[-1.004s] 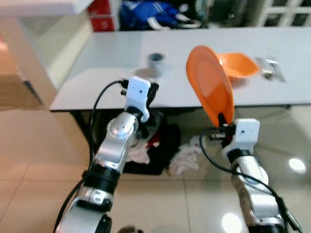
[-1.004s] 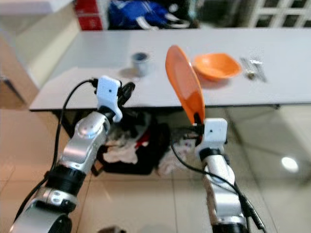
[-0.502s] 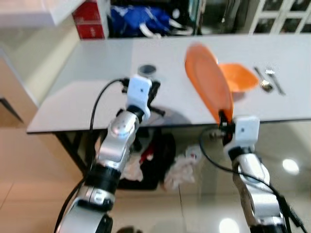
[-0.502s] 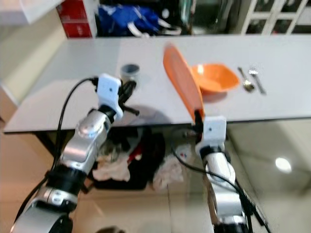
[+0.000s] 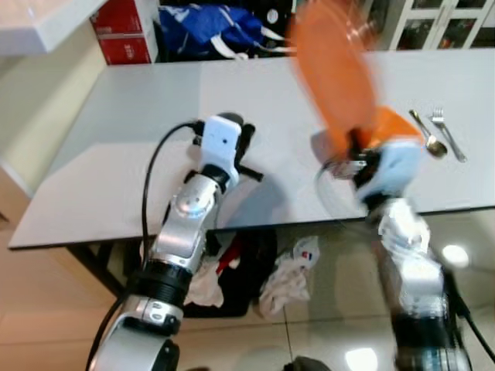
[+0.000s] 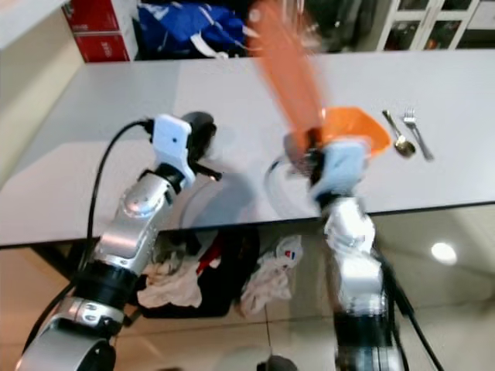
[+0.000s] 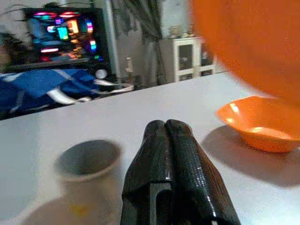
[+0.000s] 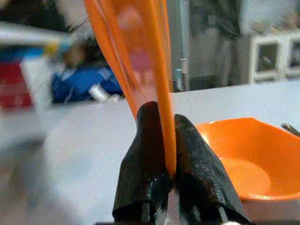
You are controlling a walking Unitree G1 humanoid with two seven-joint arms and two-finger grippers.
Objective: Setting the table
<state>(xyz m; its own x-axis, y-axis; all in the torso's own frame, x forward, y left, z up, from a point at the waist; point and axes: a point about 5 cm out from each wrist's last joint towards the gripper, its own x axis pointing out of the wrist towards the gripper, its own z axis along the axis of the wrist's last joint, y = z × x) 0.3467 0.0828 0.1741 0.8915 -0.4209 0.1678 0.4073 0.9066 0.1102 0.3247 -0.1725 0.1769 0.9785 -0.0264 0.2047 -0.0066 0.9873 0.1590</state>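
Orange plate (image 5: 332, 73), clamped by its lower rim in the right tool (image 8: 161, 185), has swung up and forward over the desk (image 5: 139, 154) since a second ago, so setting it down looks near. It stands on edge, long axis upright, top tilted away, just beside the orange bowl (image 6: 352, 127). Left tool (image 7: 171, 164), fingers together, hovers near the cup (image 7: 86, 161).

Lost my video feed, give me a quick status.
Right gripper shut on orange plate, held on edge above table. Left gripper shut, empty, near grey cup. Orange bowl sits just beyond the plate.
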